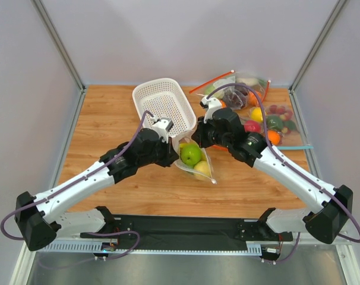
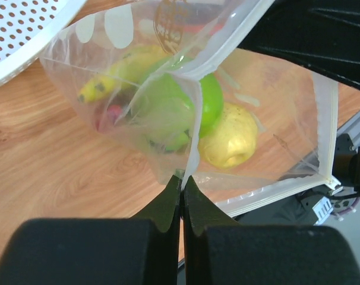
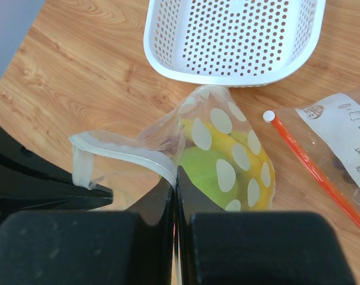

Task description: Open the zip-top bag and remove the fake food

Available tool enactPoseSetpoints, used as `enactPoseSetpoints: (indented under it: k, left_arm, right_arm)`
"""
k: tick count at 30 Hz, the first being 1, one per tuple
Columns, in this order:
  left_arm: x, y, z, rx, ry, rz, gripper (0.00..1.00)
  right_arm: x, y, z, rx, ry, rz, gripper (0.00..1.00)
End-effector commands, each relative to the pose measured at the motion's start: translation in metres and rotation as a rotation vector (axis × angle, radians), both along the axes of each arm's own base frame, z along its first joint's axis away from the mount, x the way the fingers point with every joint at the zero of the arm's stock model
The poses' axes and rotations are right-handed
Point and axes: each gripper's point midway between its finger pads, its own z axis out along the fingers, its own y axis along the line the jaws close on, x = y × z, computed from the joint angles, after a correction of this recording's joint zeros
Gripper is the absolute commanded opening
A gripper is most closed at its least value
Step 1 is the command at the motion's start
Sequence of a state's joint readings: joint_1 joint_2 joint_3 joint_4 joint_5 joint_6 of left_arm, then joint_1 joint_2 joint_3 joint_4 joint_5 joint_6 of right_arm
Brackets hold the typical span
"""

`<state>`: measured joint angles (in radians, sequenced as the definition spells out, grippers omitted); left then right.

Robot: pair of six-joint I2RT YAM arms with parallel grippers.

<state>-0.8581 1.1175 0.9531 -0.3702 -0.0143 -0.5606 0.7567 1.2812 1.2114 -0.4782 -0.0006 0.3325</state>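
Observation:
The clear polka-dot zip-top bag (image 1: pixel 195 159) lies on the table between my two arms, its mouth pulled open. Inside show a green apple (image 1: pixel 190 155), a yellowish round fruit (image 1: pixel 202 168) and a banana (image 2: pixel 117 74). My left gripper (image 2: pixel 182 180) is shut on one lip of the bag's mouth (image 2: pixel 195 119). My right gripper (image 3: pixel 175 172) is shut on the opposite lip, the white zip strip (image 3: pixel 126 149). In the right wrist view the dotted bag (image 3: pixel 224 160) bulges with the apple and banana. In the top view the left gripper (image 1: pixel 173 155) and right gripper (image 1: pixel 199 140) flank the bag.
A white perforated basket (image 1: pixel 164 107) stands just behind the bag, also in the right wrist view (image 3: pixel 230 35). Undotted bags of fruit with a red-orange zip strip (image 1: pixel 211 83) and a blue one (image 1: pixel 296 146) lie at the back right. Grey walls enclose the wooden table (image 1: pixel 103 119).

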Motion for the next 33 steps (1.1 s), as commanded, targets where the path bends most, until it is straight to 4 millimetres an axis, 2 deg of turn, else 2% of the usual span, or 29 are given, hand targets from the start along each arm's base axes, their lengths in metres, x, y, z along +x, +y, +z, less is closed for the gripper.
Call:
enactPoseSetpoints:
  k: [1, 3, 6, 8, 13, 15, 16, 17, 18, 19, 20, 22, 23, 24, 26, 29, 31, 33]
  left_arm:
    - [-0.006, 0.008, 0.034, 0.035, -0.074, -0.061, 0.0]
    - [-0.011, 0.007, 0.044, 0.043, -0.085, -0.104, 0.0]
    - [-0.016, 0.013, 0.044, 0.1, -0.087, -0.147, 0.0]
    - [-0.018, 0.016, 0.056, 0.121, -0.105, -0.17, 0.0]
    - [-0.02, 0.013, 0.072, 0.116, -0.126, -0.236, 0.0]
    - [-0.015, 0.007, 0.07, 0.111, -0.11, -0.279, 0.0]
    - [-0.014, 0.005, 0.067, 0.114, -0.093, -0.297, 0.0]
    - [-0.011, 0.0, 0.056, 0.133, -0.06, -0.32, 0.0]
    - [-0.011, -0.003, 0.053, 0.137, -0.05, -0.355, 0.0]
    - [-0.011, -0.005, 0.052, 0.145, -0.046, -0.373, 0.0]
    - [-0.008, -0.008, 0.042, 0.169, -0.026, -0.392, 0.0]
    - [-0.003, -0.008, 0.035, 0.205, -0.037, -0.424, 0.0]
    - [0.0, -0.01, 0.027, 0.219, -0.028, -0.439, 0.0]
    - [0.004, -0.011, 0.024, 0.22, -0.038, -0.45, 0.0]
    - [0.007, -0.016, 0.018, 0.219, -0.058, -0.487, 0.0]
    - [0.01, -0.022, 0.012, 0.196, -0.083, -0.51, 0.0]
    - [0.012, -0.024, 0.009, 0.187, -0.086, -0.512, 0.0]
    - [0.013, -0.024, 0.004, 0.181, -0.077, -0.511, 0.0]
  right_arm:
    - [0.01, -0.012, 0.029, -0.01, -0.094, -0.055, 0.0]
    - [0.014, -0.019, 0.032, -0.027, -0.106, -0.082, 0.0]
    - [0.018, -0.029, 0.031, -0.043, -0.104, -0.109, 0.0]
    - [0.02, -0.035, 0.032, -0.045, -0.107, -0.125, 0.0]
    - [0.019, -0.037, 0.025, -0.057, -0.094, -0.124, 0.0]
    - [0.02, -0.037, 0.021, -0.06, -0.084, -0.129, 0.0]
    - [0.019, -0.038, 0.012, -0.071, -0.068, -0.13, 0.0]
    - [0.019, -0.038, 0.009, -0.071, -0.065, -0.133, 0.0]
    - [0.018, -0.04, 0.006, -0.064, -0.059, -0.14, 0.0]
    - [0.017, -0.042, -0.005, -0.066, -0.045, -0.142, 0.0]
    - [0.015, -0.042, -0.011, -0.061, -0.035, -0.133, 0.0]
    - [0.014, -0.047, -0.018, -0.048, -0.023, -0.144, 0.0]
    - [0.012, -0.048, -0.03, -0.053, -0.004, -0.139, 0.0]
    - [0.013, -0.051, -0.032, -0.049, 0.004, -0.147, 0.01]
    - [0.013, -0.054, -0.039, -0.056, 0.023, -0.141, 0.05]
    - [0.012, -0.059, -0.034, -0.088, 0.011, -0.132, 0.24]
    - [0.01, -0.063, -0.02, -0.09, -0.02, -0.124, 0.39]
    - [0.009, -0.064, -0.004, -0.086, -0.064, -0.106, 0.46]
